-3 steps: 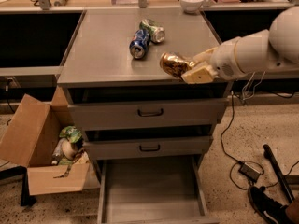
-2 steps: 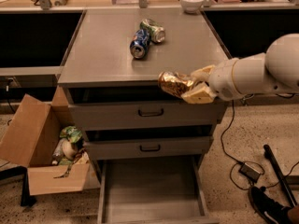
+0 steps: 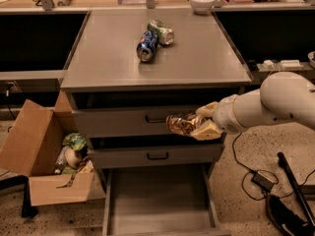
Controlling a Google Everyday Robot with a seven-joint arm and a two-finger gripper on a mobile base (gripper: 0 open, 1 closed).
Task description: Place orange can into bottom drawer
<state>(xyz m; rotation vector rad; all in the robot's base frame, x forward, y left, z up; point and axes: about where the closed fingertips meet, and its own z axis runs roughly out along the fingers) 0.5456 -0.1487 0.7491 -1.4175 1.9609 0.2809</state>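
The orange can (image 3: 178, 124) lies on its side in my gripper (image 3: 199, 124), which is shut on it in front of the top drawer's face, at the right. The white arm comes in from the right. The bottom drawer (image 3: 160, 200) is pulled open below, its flat grey floor bare. The can hangs well above that drawer, over its right half.
A blue can (image 3: 146, 45) and a green can (image 3: 161, 32) lie on the cabinet top (image 3: 98, 63). A white bowl (image 3: 202, 2) stands behind. An open cardboard box (image 3: 37, 156) with rubbish sits at the left. Cables lie on the floor at the right.
My gripper has moved down with the orange can, from the cabinet top's front right edge to in front of the top drawer's face.
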